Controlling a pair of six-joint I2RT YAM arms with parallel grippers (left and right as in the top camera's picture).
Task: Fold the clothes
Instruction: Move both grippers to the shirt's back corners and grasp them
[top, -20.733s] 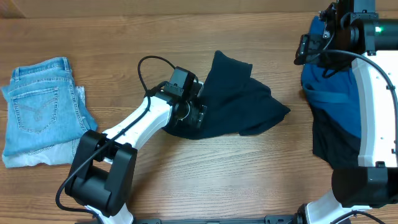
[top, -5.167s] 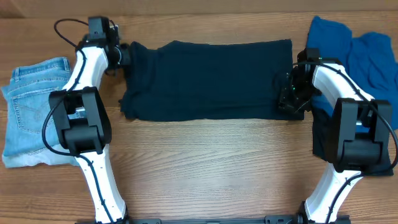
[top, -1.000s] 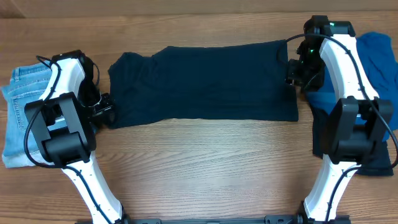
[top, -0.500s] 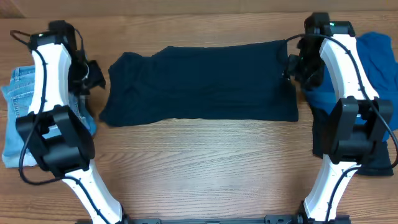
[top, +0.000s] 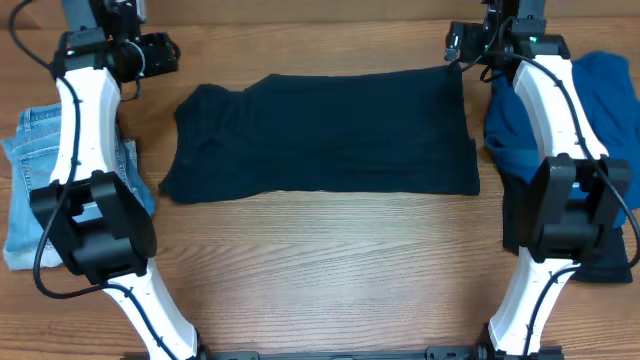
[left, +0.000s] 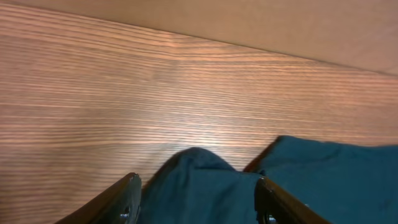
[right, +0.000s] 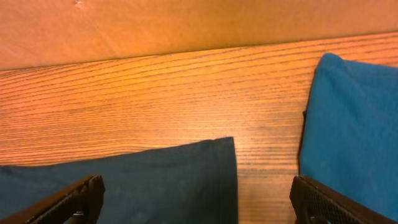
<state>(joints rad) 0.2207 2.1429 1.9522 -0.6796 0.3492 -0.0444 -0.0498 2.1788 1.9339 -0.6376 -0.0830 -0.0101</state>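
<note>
One limp, light navy garment (top: 320, 135) spread flat at upper centre of the overhead frame, best pinched at its far corners, with left gripper (top: 160, 53) upper left and right gripper (top: 458, 45) upper right agape, empty.

Bare wood of the table (top: 330, 270) lay open in front of the spread navy shirt (top: 320, 135), with folded jeans (top: 25, 200) crowding its left and blue clothes (top: 605, 90) its right.

Here's the dark navy cloth garment (top: 320, 130), matt and softly creased, on the brown wooden table (top: 330, 270), whose fine grain is faintly shiny. The pale blue denim jeans (top: 30, 190) look coarse, the bright blue cloth garment (top: 605, 85) matt.
</note>
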